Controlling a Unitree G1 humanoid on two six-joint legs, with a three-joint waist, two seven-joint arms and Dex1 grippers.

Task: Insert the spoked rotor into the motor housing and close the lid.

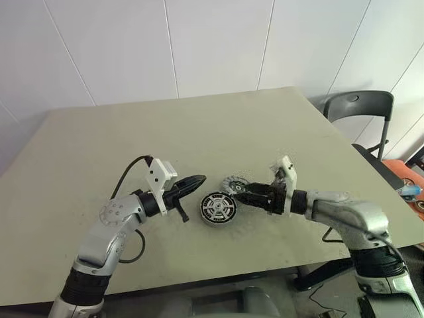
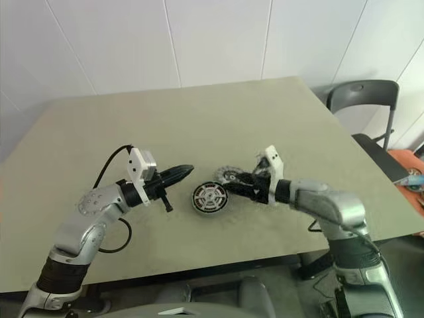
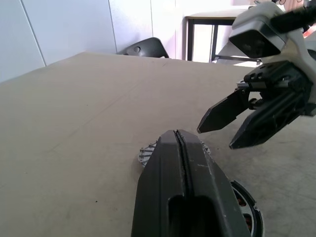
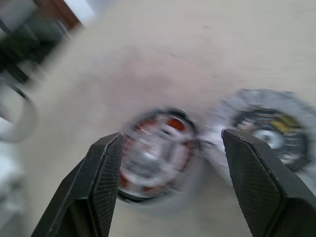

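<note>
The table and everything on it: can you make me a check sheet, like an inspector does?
Surface: beige table, bare apart from the parts.
Job's things: motor housing with the spoked rotor seated inside; lid lying flat beside it, not on yet.
Clutter: nothing seen.
Grippers: left gripper shut, empty, beside the housing; right gripper open, empty, over both parts.
Cables: black cable looping off the left arm.
Surroundings: white panelled wall, dark chair.
</note>
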